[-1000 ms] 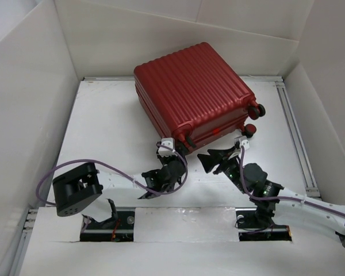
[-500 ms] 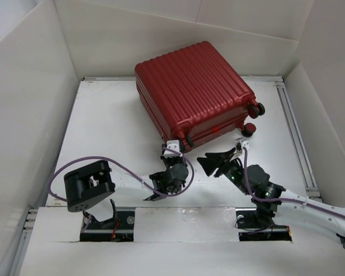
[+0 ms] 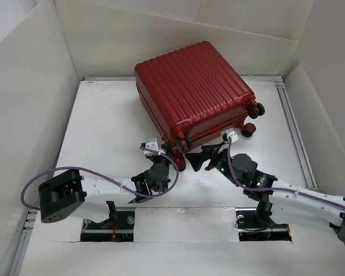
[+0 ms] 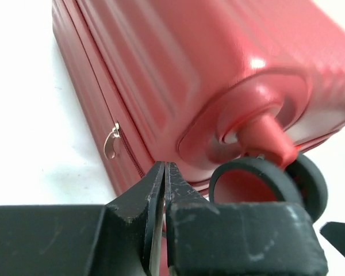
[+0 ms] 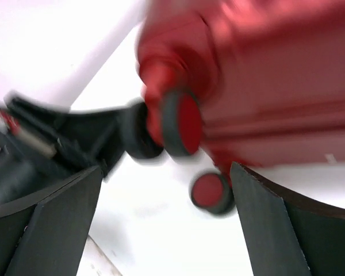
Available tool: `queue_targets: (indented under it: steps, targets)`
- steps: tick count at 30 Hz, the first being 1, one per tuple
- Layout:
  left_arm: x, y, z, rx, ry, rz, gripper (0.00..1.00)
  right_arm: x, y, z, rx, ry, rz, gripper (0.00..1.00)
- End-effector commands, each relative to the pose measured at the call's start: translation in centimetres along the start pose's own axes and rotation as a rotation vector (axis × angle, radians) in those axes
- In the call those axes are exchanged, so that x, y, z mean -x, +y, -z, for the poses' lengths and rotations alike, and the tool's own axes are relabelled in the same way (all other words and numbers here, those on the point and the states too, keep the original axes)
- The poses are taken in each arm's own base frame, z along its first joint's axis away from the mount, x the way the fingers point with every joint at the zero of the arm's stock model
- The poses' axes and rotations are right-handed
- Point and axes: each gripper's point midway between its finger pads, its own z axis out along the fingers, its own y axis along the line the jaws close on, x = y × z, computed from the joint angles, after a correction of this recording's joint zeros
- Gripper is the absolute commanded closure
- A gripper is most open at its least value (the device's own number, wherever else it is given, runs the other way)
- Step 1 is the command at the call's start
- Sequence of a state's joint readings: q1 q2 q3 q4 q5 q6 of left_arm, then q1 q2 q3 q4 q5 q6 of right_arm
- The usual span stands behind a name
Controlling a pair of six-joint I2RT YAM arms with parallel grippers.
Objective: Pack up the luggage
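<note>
Pressing its fingers together on nothing, the left gripper [image 4: 164,172] sits just beside the luggage [image 3: 192,86], near a black wheel [image 4: 247,167]. The right gripper [image 5: 167,218] gapes wide by the wheels, apparently not touching. The luggage lies closed on the table [image 3: 103,126].

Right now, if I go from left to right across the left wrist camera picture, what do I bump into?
Silver zipper pull on the luggage → the left arm's shut fingers → a black wheel → its twin wheel.
</note>
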State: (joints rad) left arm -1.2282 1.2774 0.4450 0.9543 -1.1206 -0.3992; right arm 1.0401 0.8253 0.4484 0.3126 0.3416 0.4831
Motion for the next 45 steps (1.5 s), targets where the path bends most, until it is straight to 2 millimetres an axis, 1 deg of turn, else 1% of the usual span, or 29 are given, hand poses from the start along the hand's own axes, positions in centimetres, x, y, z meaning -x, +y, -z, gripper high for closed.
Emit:
queue_targets:
  steps: [1,2,3,5,7,8,9,12,13,14,16,17,18,20,21,22,24,29,32,34,35,36,37,38,39,41,42,43,45]
  targets:
    - [1.2,0.7,0.1,0.008,-0.024,0.086,1.0,3.3,2.8,-2.0,0.031,-0.034,0.023,0.01]
    - [1.2,0.8,0.2,0.01,-0.021,0.088,1.0,3.3,3.2,-2.4,0.039,-0.02,0.037,0.01]
    - [0.9,1.4,0.0,0.015,-0.015,0.07,1.0,4.2,4.4,-2.8,0.071,-0.025,0.031,0.01]
    - [1.0,1.7,0.0,0.016,-0.012,0.087,1.0,3.6,4.7,-3.8,0.068,0.001,0.039,0.01]
    - [0.8,1.7,0.2,-0.005,0.001,0.094,1.0,4.0,5.0,-4.5,0.061,-0.004,0.039,0.01]
    - [0.5,1.9,0.1,-0.009,0.008,0.086,1.0,3.0,4.6,-4.9,0.047,0.022,0.049,0.01]
    - [0.1,1.1,0.2,-0.053,0.032,0.086,1.0,3.5,4.9,-5.0,0.052,0.012,0.045,0.01]
    - [-1.6,0.0,0.2,-0.106,0.08,0.047,1.0,3.5,4.3,-5.2,0.015,0.003,0.048,0.01]
    - [-2.3,-0.3,0.3,-0.126,0.101,0.033,0.85,4.0,4.2,-5.0,0.01,-0.011,0.044,0.01]
    - [-2.4,-0.8,0.1,-0.136,0.102,0.039,0.75,4.0,4.2,-5.0,0.01,-0.011,0.044,0.01]
    - [-3.3,-1.1,-0.1,-0.144,0.112,-0.002,0.58,4.1,4.3,-4.8,0.018,-0.007,0.044,0.01]
    - [-3.2,-1.5,-0.3,-0.145,0.11,0.002,0.52,4.4,4.5,-4.6,0.023,-0.016,0.041,0.01]
    - [-3.1,-1.9,-0.4,-0.147,0.106,-0.009,0.43,4.2,4.3,-4.6,0.018,-0.007,0.044,0.01]
    - [-3.6,-2.6,-0.6,-0.17,0.115,-0.036,0.41,4.3,4.2,-4.6,0.02,-0.006,0.035,0.01]
    - [-3.1,-2.8,-1.0,-0.164,0.104,-0.025,0.39,4.6,4.3,-4.5,0.024,-0.013,0.032,0.01]
    - [-3.8,-2.4,-1.4,-0.155,0.115,-0.045,0.37,4.5,4.5,-4.5,0.032,-0.009,0.032,0.01]
    - [-3.9,-2.1,-2.0,-0.148,0.121,-0.054,0.35,4.4,4.6,-4.4,0.04,-0.005,0.032,0.01]
    - [-3.6,-1.1,-3.8,-0.131,0.107,-0.05,0.36,4.3,4.9,-4.4,0.058,0.004,0.032,0.01]
    - [-3.8,-1.5,-4.2,-0.15,0.109,-0.067,0.39,4.3,4.9,-4.4,0.058,0.004,0.032,0.01]
    - [-4.4,-1.7,-4.4,-0.158,0.117,-0.086,0.43,4.4,4.8,-4.4,0.05,0.0,0.032,0.01]
    - [-4.4,-2.3,-4.5,-0.172,0.114,-0.076,0.43,4.4,4.8,-4.4,0.05,0.0,0.032,0.01]
    - [-4.6,-2.3,-4.6,-0.172,0.114,-0.076,0.46,3.7,4.5,-4.6,0.04,0.019,0.039,0.01]
    - [-5.2,-2.2,-4.6,-0.177,0.127,-0.087,0.48,3.8,4.4,-4.6,0.031,0.015,0.039,0.01]
    - [-4.7,-2.7,-4.7,-0.183,0.115,-0.071,0.5,4.0,4.0,-4.7,0.022,0.01,0.038,0.01]
    - [-5.0,-2.6,-4.8,-0.181,0.12,-0.078,0.56,4.0,4.0,-4.7,0.022,0.01,0.038,0.01]
    - [-5.4,-2.5,-4.8,-0.178,0.126,-0.085,0.64,3.7,3.8,-4.9,0.022,0.02,0.041,0.01]
    - [-5.1,-2.4,-4.9,-0.171,0.112,-0.085,0.69,3.7,3.8,-4.9,0.022,0.02,0.041,0.01]
    - [-5.1,-2.4,-4.9,-0.171,0.112,-0.085,0.79,3.7,3.9,-4.9,0.03,0.025,0.041,0.01]
    - [-4.8,-2.4,-5.0,-0.166,0.102,-0.087,0.91,3.7,3.9,-4.9,0.03,0.025,0.04,0.01]
